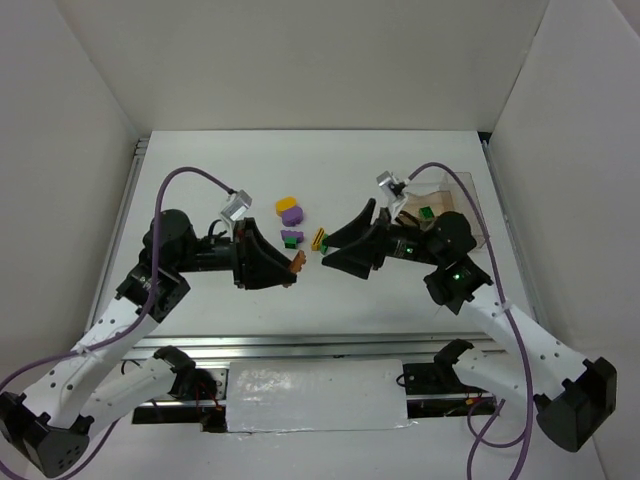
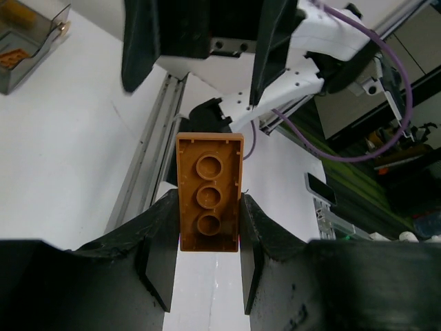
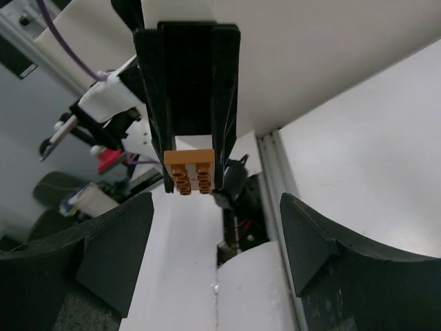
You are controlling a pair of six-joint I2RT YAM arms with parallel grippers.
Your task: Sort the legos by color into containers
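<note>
My left gripper is shut on an orange-brown lego, held off the table; in the left wrist view the lego sticks out between the fingers, hollow underside showing. My right gripper is open and empty, facing the left one a short gap away. In the right wrist view the held lego shows ahead between the wide-open fingers. A yellow lego lies by the right gripper's upper fingertip. The clear container stands at the right, with a green lego and an orange-brown one inside.
Behind the grippers lie a yellow lego, a purple lego and a purple and green pair. White walls close in the table on three sides. A metal rail runs along the near edge.
</note>
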